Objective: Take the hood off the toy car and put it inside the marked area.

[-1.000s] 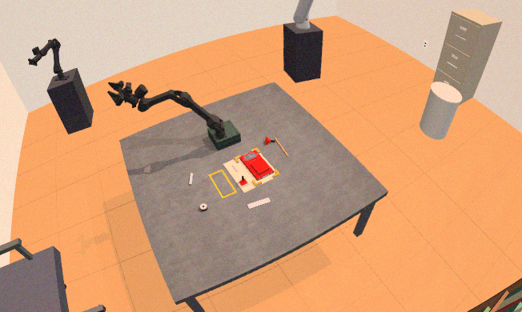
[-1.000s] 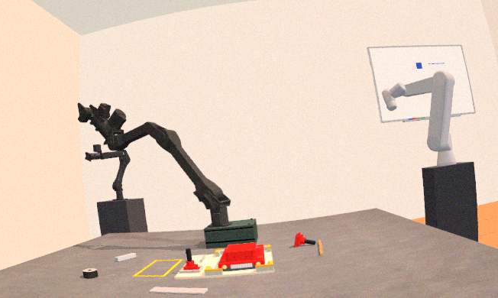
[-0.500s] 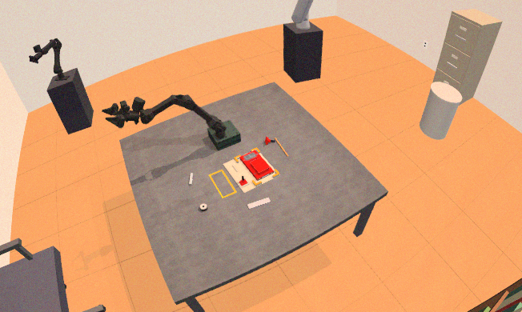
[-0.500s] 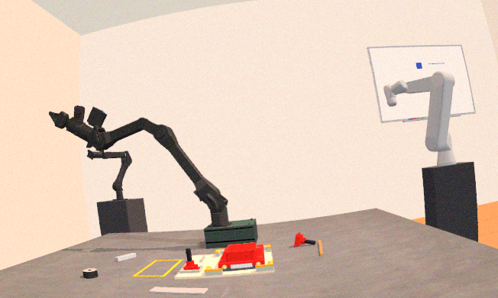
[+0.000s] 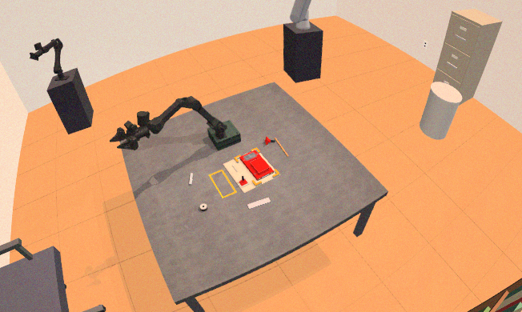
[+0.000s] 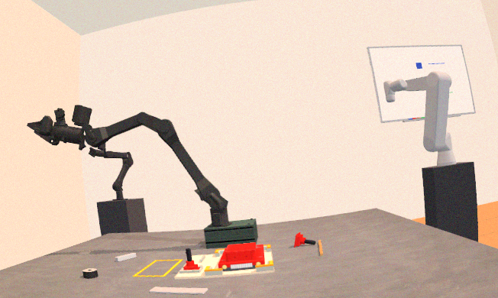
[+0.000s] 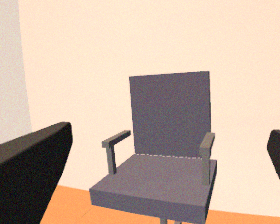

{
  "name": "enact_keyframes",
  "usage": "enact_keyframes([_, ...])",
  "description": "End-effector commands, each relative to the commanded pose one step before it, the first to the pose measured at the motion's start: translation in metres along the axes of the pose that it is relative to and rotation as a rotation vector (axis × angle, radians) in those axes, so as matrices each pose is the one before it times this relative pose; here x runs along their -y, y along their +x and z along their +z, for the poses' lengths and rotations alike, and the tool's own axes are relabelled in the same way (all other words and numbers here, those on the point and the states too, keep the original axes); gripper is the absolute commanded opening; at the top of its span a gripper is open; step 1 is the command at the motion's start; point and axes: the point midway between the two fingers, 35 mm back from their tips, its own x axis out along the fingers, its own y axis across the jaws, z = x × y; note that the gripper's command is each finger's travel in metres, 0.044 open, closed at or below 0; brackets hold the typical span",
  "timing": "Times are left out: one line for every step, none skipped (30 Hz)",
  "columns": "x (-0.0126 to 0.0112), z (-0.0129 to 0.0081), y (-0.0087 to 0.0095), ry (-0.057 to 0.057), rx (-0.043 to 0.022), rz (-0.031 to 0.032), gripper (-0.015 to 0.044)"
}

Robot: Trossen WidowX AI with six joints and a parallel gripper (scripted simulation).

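Gripper [image 5: 118, 142] spread wide and holding nothing, carried high on the outstretched arm [image 5: 184, 106] past the table's far-left corner and aimed out at the room — the wrist view looks between two dark fingers at an office chair [image 7: 160, 169], not at any work. From this pose the reach to the car appears not yet begun.

Table [image 5: 304, 216]: grey top bearing everything the task needs, with the arm's green base [image 5: 224, 138] bolted near its far edge so that the work lies within reach just in front.

Cream baseplate [image 5: 234, 168]: seats the red toy car [image 5: 257, 165] between orange corner stops, presumably so the body stays put when a part is pulled off. The hood is judged to be on the car, though the frames are too small to pick it out.

Marked area [image 5: 222, 183]: yellow outline just beside the baseplate, keeping the carry short.

Small items — red clamp [image 5: 268, 140], wooden stick [image 5: 281, 146], white bar [image 5: 258, 202], ring [image 5: 202, 206] — lie apart from that path.
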Motion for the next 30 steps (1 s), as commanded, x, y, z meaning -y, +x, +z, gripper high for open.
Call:
enact_keyframes([-0.04754, -0.02081, -0.00404, 0.0367, -0.08960, 0.06142, 0.0440])
enact_keyframes([-0.01146, -0.00597, -0.00037, 0.0067, -0.02299, 0.01649, 0.0440])
enact_keyframes([-0.01144, -0.00602, -0.00038, 0.0062, -0.02306, 0.01653, 0.0440])
enact_keyframes([-0.01143, -0.00606, -0.00039, 0.0058, -0.02312, 0.01657, 0.0440])
enact_keyframes([-0.01111, -0.00664, -0.00030, 0.0052, -0.02393, 0.01581, 0.0440])
enact_keyframes([-0.01110, -0.00668, -0.00031, 0.0047, -0.02399, 0.01583, 0.0440])
enact_keyframes([-0.01108, -0.00672, -0.00031, 0.0043, -0.02405, 0.01585, 0.0440])
enact_keyframes([-0.01106, -0.00676, -0.00032, 0.0038, -0.02411, 0.01585, 0.0440])
enact_keyframes([-0.01104, -0.00680, -0.00032, 0.0034, -0.02417, 0.01585, 0.0440])
enact_keyframes([-0.01101, -0.00684, -0.00032, 0.0029, -0.02422, 0.01583, 0.0440])
enact_keyframes([-0.01098, -0.00687, -0.00032, 0.0025, -0.02427, 0.01581, 0.0440])
enact_keyframes([-0.01095, -0.00691, -0.00032, 0.0020, -0.02432, 0.01577, 0.0440])
enact_keyframes([-0.01092, -0.00695, -0.00032, 0.0016, -0.02437, 0.01573, 0.0440])
enact_keyframes([-0.01089, -0.00698, -0.00032, 0.0011, -0.02442, 0.01568, 0.0440])
enact_keyframes([-0.01065, -0.00728, -0.00009, 0.0015, -0.02545, 0.01496, 0.0440])
enact_keyframes([-0.01062, -0.00733, -0.00009, 0.0010, -0.02555, 0.01489, 0.0440])
enact_keyframes([-0.01058, -0.00736, -0.00009, 0.0005, -0.02560, 0.01479, 0.0440])
enact_keyframes([-0.01054, -0.00740, -0.00009, 0.0001, -0.02564, 0.01468, 0.0440])
enact_keyframes([-0.01049, -0.00743, -0.00009, -0.0004, -0.02569, 0.01455, 0.0440])
enact_keyframes([-0.01045, -0.00747, -0.00008, -0.0009, -0.02573, 0.01442, 0.0440])
enact_keyframes([-0.01040, -0.00750, -0.00008, -0.0014, -0.02576, 0.01427, 0.0440])
enact_keyframes([-0.01034, -0.00753, -0.00007, -0.0018, -0.02580, 0.01412, 0.0440])
enact_keyframes([-0.01029, -0.00756, -0.00007, -0.0023, -0.02583, 0.01396, 0.0440])
enact_keyframes([-0.01023, -0.00759, -0.00006, -0.0027, -0.02586, 0.01378, 0.0440])
enact_keyframes([-0.01017, -0.00794, -0.00009, -0.0041, -0.02714, 0.01344, 0.0440])
enact_keyframes([-0.01015, -0.00799, -0.00008, -0.0046, -0.02725, 0.01331, 0.0440])
enact_keyframes([-0.01009, -0.00801, -0.00007, -0.0051, -0.02725, 0.01311, 0.0440])
enact_keyframes([-0.01003, -0.00803, -0.00006, -0.0055, -0.02726, 0.01291, 0.0440])
enact_keyframes([-0.00996, -0.00804, -0.00005, -0.0060, -0.02725, 0.01270, 0.0440])
enact_keyframes([-0.00990, -0.00806, -0.00005, -0.0065, -0.02725, 0.01247, 0.0440])
